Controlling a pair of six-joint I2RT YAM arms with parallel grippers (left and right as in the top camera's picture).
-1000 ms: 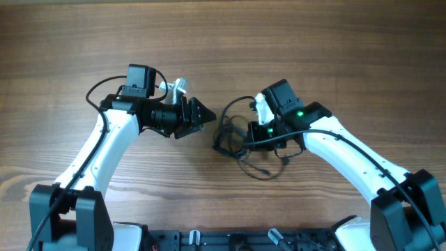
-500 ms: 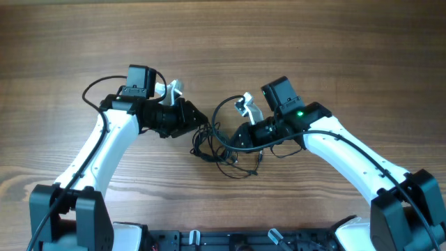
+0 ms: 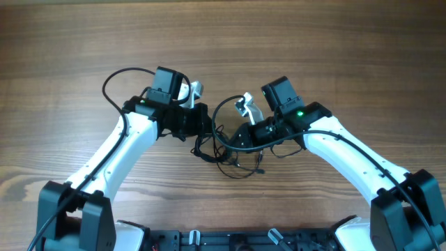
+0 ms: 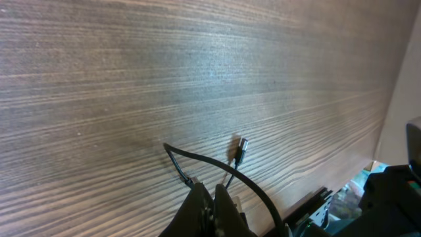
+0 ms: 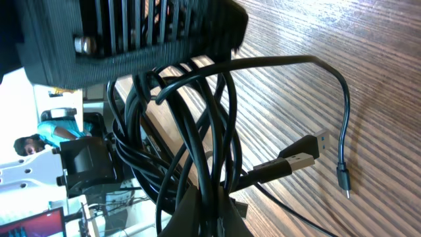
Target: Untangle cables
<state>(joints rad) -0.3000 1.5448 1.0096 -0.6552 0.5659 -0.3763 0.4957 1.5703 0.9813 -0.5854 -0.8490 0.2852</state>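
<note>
We find the black cable tangle (image 3: 223,148) on the wooden table (image 3: 313,42), between both arms. Left gripper (image 4: 212,199) is closed, pinching a strand. Right gripper (image 5: 206,197) clamps several loops, a USB plug (image 5: 314,143) just beside.

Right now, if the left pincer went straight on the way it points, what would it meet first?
The tangle of thin black cables: the left pincer is shut on strands at its tips. Beyond them, probably the brown wooden table, though depth is unclear.
</note>
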